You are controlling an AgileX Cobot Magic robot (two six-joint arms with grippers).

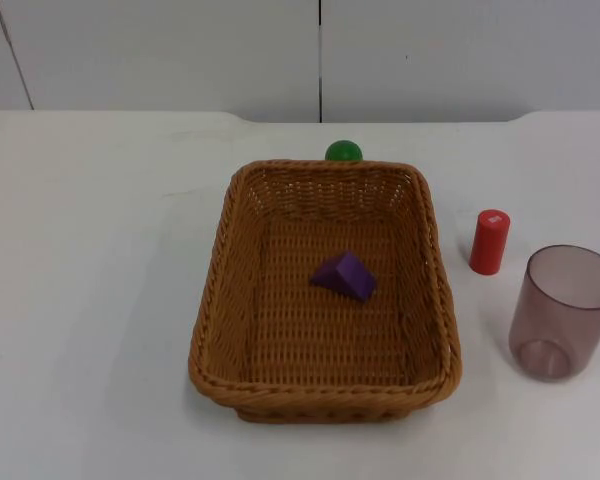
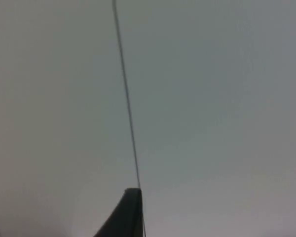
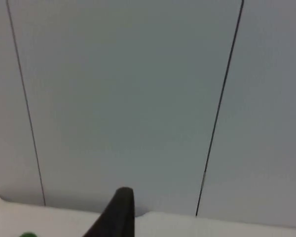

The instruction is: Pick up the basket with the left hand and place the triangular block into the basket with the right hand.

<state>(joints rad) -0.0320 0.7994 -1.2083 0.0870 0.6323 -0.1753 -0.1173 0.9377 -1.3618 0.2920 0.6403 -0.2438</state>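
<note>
A: Grey partition wall (image 1: 160,50) runs behind the white table (image 1: 80,300), and both wrist cameras look at that wall, so both arms seem pulled back and moving.

B: Where are the grippers?

A: The left gripper (image 2: 126,217) shows one black fingertip against the wall; the right gripper (image 3: 116,215) shows the same, just above the table's far edge. Neither holds anything I can see, and I cannot tell how far apart either pair of fingers stands.

B: And the task's things?

A: The wicker basket (image 1: 212,300) sits flat on the table. The purple triangular block (image 1: 345,275) already lies inside it, near the middle of the floor.

B: So what could go wrong?

A: If the left arm lifts the basket by one rim, it may tilt and slide the block to a wall. A green ball (image 1: 343,152) rests just behind the far rim, touching or nearly so; a nudge to the basket would roll it. A red cylinder (image 1: 488,241) stands near the right wall, with a tinted plastic cup (image 1: 563,310) beside it. My guess is a right arm sweeping low could topple either
</note>
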